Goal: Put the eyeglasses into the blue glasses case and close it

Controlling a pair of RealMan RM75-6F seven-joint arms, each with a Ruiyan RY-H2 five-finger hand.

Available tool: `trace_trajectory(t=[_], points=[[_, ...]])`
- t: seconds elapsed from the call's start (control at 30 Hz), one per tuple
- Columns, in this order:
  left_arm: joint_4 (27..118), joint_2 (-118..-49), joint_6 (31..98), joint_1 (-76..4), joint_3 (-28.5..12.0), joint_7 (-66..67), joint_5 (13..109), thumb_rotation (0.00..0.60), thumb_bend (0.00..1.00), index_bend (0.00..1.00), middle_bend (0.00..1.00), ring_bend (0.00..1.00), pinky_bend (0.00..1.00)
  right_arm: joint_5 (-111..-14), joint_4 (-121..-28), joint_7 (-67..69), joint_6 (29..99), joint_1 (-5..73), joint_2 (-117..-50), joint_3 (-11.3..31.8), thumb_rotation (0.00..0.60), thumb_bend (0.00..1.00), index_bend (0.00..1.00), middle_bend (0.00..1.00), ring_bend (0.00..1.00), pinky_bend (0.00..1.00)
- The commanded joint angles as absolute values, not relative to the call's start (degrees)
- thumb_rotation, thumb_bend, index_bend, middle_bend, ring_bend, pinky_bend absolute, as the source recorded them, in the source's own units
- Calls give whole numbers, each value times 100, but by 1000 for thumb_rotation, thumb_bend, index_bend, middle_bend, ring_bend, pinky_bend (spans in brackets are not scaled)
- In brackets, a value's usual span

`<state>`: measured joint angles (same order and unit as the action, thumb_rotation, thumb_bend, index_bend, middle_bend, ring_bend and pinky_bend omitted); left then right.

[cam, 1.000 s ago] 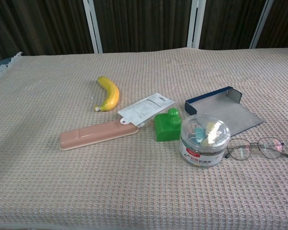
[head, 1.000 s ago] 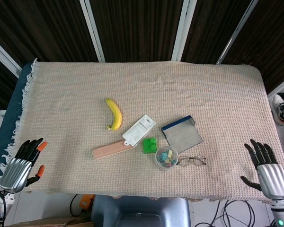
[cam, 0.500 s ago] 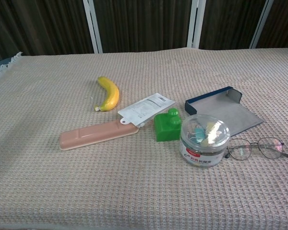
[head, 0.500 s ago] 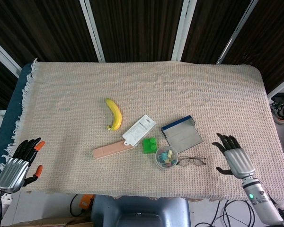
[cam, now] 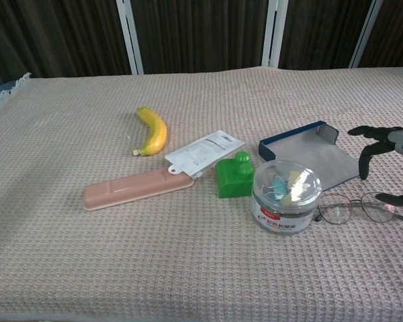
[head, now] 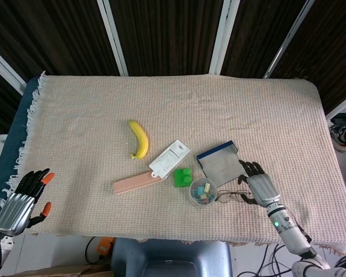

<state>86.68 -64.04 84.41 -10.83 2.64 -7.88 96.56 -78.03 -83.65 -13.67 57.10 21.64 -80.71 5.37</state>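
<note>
1. Task status: not yet begun in substance. The thin wire-framed eyeglasses (cam: 357, 208) lie flat on the beige woven cloth of the desk (head: 265, 115), at its near right, outside the case.
2. Blue glasses case with grey lining (cam: 314, 155): lies open, lid spread flat, just beyond the eyeglasses and apart from them; nothing is in it.
3. Left to do, by judgement: grasp the eyeglasses, carry them into the case, fold the lid down.
4. Right hand (head: 258, 184): over the right-hand end of the eyeglasses, fingers spread and curved downward, grasping nothing. In the chest view its dark fingertips (cam: 362, 163) hang above the cloth; whether the thumb touches the frame cannot be told.
5. Left hand (head: 23, 199): off the near left edge of the desk, fingers apart, holding nothing, well apart from all items.
6. Neighbouring item: clear round tub of coloured clips (cam: 286, 196), just left of the eyeglasses, near enough to crowd a grasp on that side.
7. Other items: green toy block (cam: 233, 176), left of the tub.
</note>
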Motion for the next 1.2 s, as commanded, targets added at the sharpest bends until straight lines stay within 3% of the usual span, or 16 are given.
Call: trace_trajectory(t=[0.03, 1.2], points=[[8666, -6400, 8442, -1083, 270, -794, 9664, 600, 458, 0, 0, 0, 37, -7756, -8278, -1384, 5634, 2238, -8172, 488, 600, 443, 599, 74, 0, 0], [8636, -6384, 8498, -1054, 292, -833, 9705, 600, 460, 0, 0, 0, 38, -7502, -8187, -1748, 5726, 2477, -8363, 315, 600, 591, 700, 120, 0, 0]])
